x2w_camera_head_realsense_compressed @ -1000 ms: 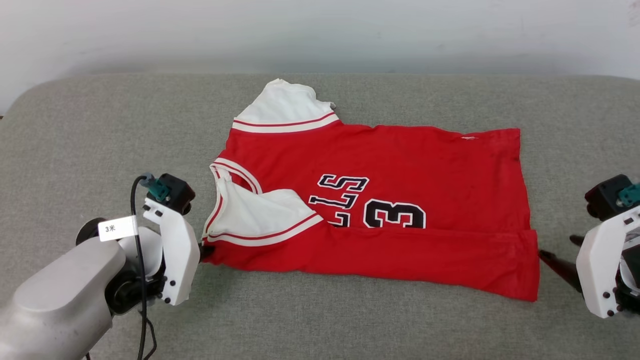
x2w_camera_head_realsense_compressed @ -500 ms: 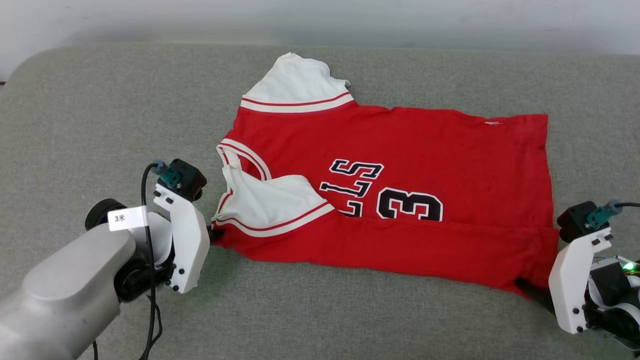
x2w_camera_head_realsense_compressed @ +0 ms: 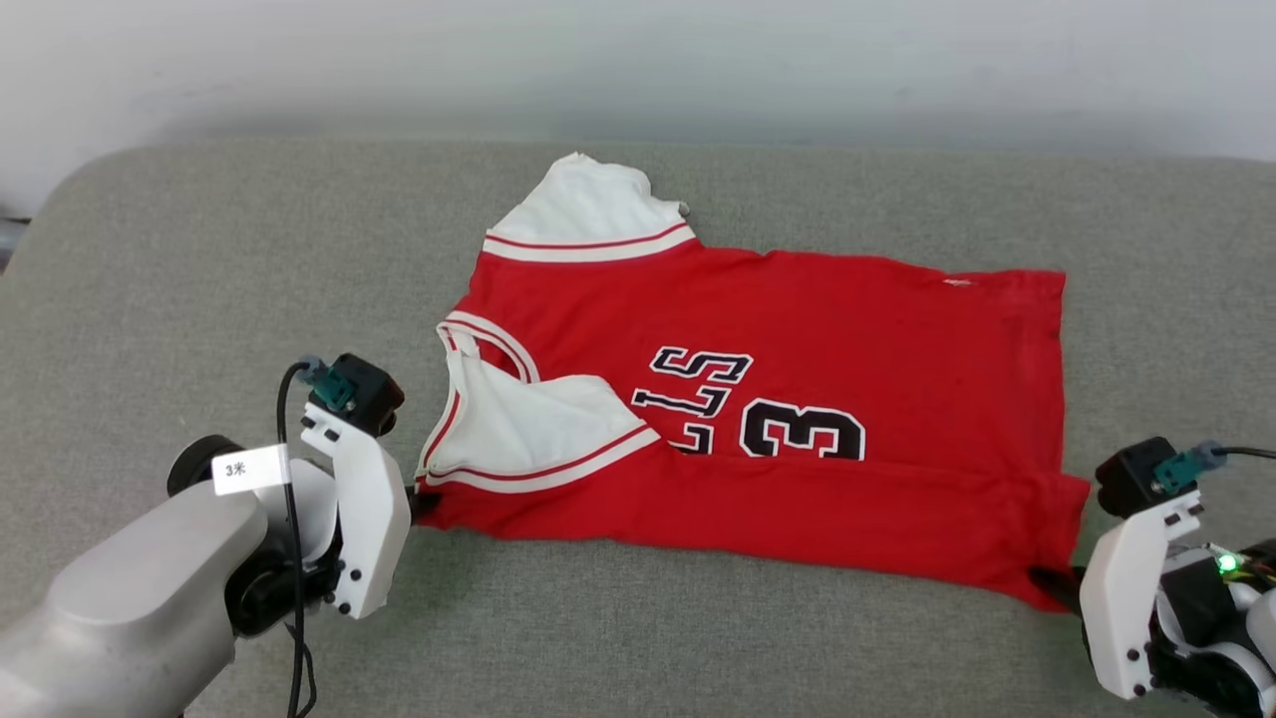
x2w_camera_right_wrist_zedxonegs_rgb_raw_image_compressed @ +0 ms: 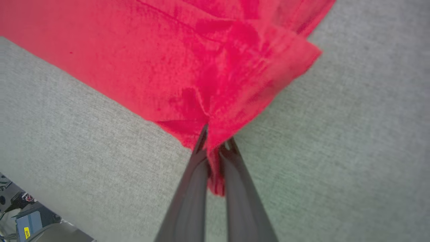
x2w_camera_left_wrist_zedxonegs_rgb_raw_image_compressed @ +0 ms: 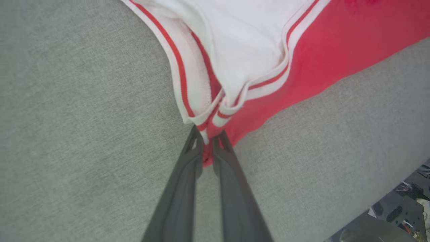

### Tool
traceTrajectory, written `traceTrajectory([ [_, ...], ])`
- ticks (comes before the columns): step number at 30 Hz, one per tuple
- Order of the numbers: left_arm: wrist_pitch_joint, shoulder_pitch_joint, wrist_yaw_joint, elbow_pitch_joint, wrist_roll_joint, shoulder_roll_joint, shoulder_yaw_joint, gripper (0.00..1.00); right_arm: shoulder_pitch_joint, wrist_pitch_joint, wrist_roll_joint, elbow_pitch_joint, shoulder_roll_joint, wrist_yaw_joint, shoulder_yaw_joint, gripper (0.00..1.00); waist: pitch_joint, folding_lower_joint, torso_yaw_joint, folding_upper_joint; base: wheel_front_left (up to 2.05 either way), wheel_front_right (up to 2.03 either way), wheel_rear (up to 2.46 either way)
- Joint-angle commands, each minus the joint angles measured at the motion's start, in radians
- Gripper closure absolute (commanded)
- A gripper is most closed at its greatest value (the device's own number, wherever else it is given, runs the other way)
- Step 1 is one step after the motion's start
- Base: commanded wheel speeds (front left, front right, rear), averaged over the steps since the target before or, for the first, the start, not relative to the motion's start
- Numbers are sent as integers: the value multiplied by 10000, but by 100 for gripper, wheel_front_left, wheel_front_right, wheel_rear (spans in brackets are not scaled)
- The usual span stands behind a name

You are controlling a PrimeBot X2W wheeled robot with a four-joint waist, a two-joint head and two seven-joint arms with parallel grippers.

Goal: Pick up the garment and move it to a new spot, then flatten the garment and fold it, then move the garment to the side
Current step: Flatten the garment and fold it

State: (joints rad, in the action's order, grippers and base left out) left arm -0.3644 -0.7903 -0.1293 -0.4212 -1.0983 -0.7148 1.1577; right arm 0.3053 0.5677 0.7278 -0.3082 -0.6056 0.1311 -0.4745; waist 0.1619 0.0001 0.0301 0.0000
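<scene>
While the garment [x2w_camera_head_realsense_compressed: 827, 329] lay flat on the grey fabric surface [x2w_camera_head_realsense_compressed: 199, 249] with its near edge folded over, the left hand [x2w_camera_left_wrist_zedxonegs_rgb_raw_image_compressed: 207, 143] was clamped on its collar-end corner and the right hand [x2w_camera_right_wrist_zedxonegs_rgb_raw_image_compressed: 216, 139] on its hem corner; folding was judged unfinished, the sideways move outstanding.

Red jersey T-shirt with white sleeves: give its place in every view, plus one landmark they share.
Head view: the red jersey T-shirt lies centre, spread on the grey fabric cushion.
Left wrist view: top centre to upper right, its striped corner pinched in the left gripper.
Right wrist view: across the top, a red corner pinched in the right gripper.
Shared landmark: the grey fabric cushion.
</scene>
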Motion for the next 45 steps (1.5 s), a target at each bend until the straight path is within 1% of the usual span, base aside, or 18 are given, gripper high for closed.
traceTrajectory([
  [1,73,157,-3,10,-52,-55,39,100,-160,-47,78,15,-93,-8,-27,100,-182,-1,-51,0,0,0,0],
  [7,315,657,13,347,-139,-459,133,100,-602,-352,372,631,-556,-8,262,100,-768,-1,-135,0,0,0,0],
  [11,396,1122,179,800,-214,-809,200,100,-1062,-260,508,1099,-864,-8,520,100,-1094,-1,-161,0,0,0,0],
  [15,574,1737,456,1381,-221,-1059,350,100,-1733,-120,604,1522,-1114,-10,863,100,-1293,-1,-147,0,0,0,0],
  [19,769,2306,750,1856,-390,-1176,429,100,-2434,73,633,1763,-1124,-10,1259,100,-1310,-1,-124,0,0,0,0],
  [21,846,2525,872,1926,-444,-1190,460,100,-2694,168,573,1765,-1026,-10,1427,100,-1262,-1,-118,0,0,0,0],
  [28,1045,2735,976,1589,-423,-995,489,100,-2995,359,274,1396,-532,-8,1633,100,-1028,-1,-69,0,0,0,0],
  [29,1086,2729,1000,1503,-405,-960,478,69,-2986,319,241,1327,-457,-10,1673,52,-1018,-1,-60,0,0,0,0],
  [30,1167,2711,1054,1422,-368,-928,449,0,-2969,252,191,1291,-388,-10,1725,0,-1016,-1,-53,0,0,0,0],
  [33,1274,2671,1011,1339,-345,-964,403,0,-2952,-109,25,1326,-222,-8,1890,0,-1073,-1,-41,0,0,0,0],
  [36,1480,2517,1100,1440,-268,-1158,263,0,-2951,-638,-249,1575,-118,-8,2088,0,-1192,-1,-63,0,0,0,0],
  [39,1799,2322,1249,1708,-232,-1320,-13,0,-2846,-1485,-685,1916,91,-8,2596,0,-1280,-1,-108,0,0,0,0],
  [41,2182,2048,1441,1849,-55,-1405,-275,0,-2686,-2229,-1115,2105,424,-8,3105,0,-1293,-1,-163,0,0,0,0],
  [43,2660,1780,1659,1846,259,-1461,-512,0,-2499,-2971,-1656,2202,925,-7,3699,0,-1253,-1,-271,0,0,0,0],
  [45,2950,1513,1743,1835,487,-1384,-639,0,-2364,-3742,-2234,2422,1425,-7,4135,0,-1197,-1,-354,0,0,0,0],
])
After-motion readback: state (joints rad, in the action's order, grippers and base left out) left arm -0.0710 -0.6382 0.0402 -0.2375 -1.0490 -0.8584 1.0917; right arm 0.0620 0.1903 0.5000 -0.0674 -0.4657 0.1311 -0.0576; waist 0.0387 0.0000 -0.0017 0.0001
